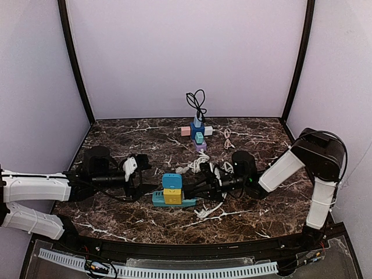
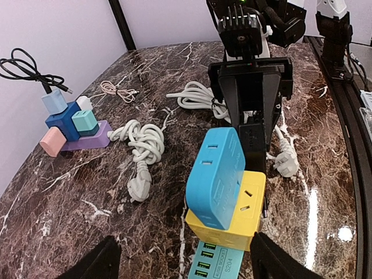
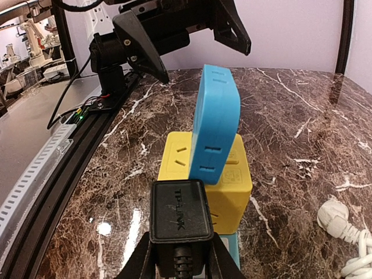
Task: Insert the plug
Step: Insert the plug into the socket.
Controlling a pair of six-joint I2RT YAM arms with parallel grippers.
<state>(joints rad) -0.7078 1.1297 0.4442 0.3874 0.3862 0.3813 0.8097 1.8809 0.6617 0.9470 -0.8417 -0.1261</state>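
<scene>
**Black plug being held level, nose toward the yellow block**

The black plug (image 3: 177, 212) is being pinched on both flanks by the right gripper (image 3: 177, 254), low over the marble table (image 1: 116, 224). Its long axis is being kept level and in line with the gripper, with the cable end toward the wrist and the nose pointed at the yellow block (image 3: 229, 186). Whether the nose is touching that block cannot be told. "TP-LINK" is being shown on the plug's upturned face.

The yellow block is being carried on a teal power strip (image 2: 212, 264), whose end label is being shown as "S204". A blue block (image 3: 215, 125) is being borne on top of the yellow one, standing on edge and leaning.

On the far side of the strip from the plug, the left gripper (image 2: 183, 261) is being held spread wide, its fingers (image 2: 96, 261) apart from the blocks.

The strip is being flanked by bare marble toward the near rail (image 1: 174, 250) and toward the left gripper. Behind the right gripper the room is being taken up by coiled white cables (image 1: 200, 163). Farther back, near the rear wall, a purple strip (image 2: 87, 139) with small coloured cubes is being trailed by a black cable (image 1: 196, 102).
</scene>
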